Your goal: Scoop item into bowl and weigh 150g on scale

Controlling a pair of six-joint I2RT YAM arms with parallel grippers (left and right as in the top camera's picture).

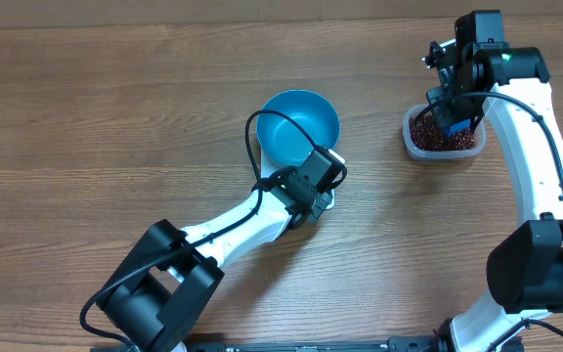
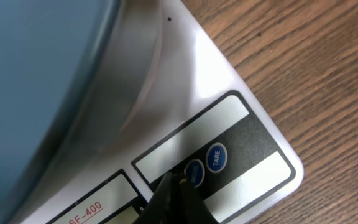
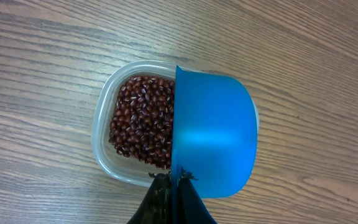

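The blue bowl [image 1: 301, 127] stands on the white scale [image 2: 222, 81], and its side fills the left of the left wrist view [image 2: 36, 81]. My left gripper [image 2: 178, 180] is shut with nothing in it. Its tip rests on the scale's front panel, at the left one of two round blue buttons [image 2: 216, 157]. The dark red-brown beans [image 3: 145, 121] lie in a clear plastic tub [image 3: 104, 155] at the right. My right gripper [image 3: 174, 177] is shut on a small blue scoop [image 3: 213, 134], held above the tub's right half. From overhead, that gripper [image 1: 454, 112] hangs over the tub [image 1: 413, 142].
The left arm [image 1: 233, 230] lies diagonally from the front edge toward the scale. The right arm [image 1: 536, 166] runs along the table's right side. Bare wooden tabletop [image 1: 96, 127] spreads to the left and between bowl and tub.
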